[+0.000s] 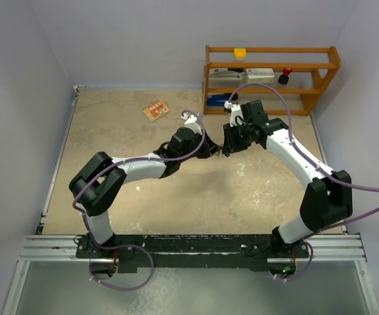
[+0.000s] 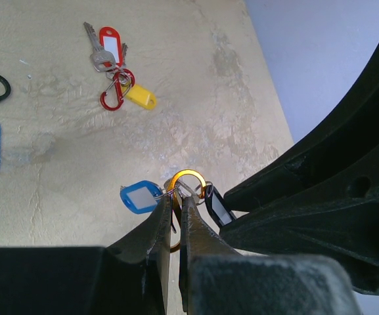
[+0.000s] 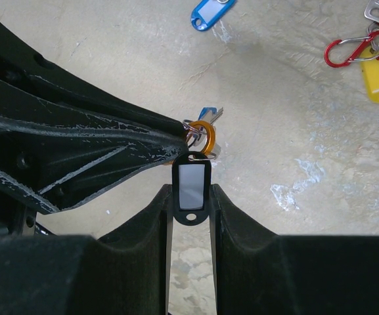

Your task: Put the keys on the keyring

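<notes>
left wrist: left pincer (image 2: 178, 197) tight on keyring (image 2: 188, 173), right pincer (image 3: 190, 193) on tag (image 3: 191, 182)

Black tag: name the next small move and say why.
Probably the right gripper should keep hold of the black tag while the left gripper lets go of the orange ring. The left gripper is shut on that ring, and the tag's top sits right at it; whether it is threaded I cannot tell, so this move holds only if it is.

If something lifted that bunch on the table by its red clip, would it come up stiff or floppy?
Likely floppy: the key and yellow tag seem only hooked on the red clip, so they should dangle and swing. Probably light, being small thin metal and plastic. Pushed, it would likely slide, not roll, since everything lies flat.
</notes>
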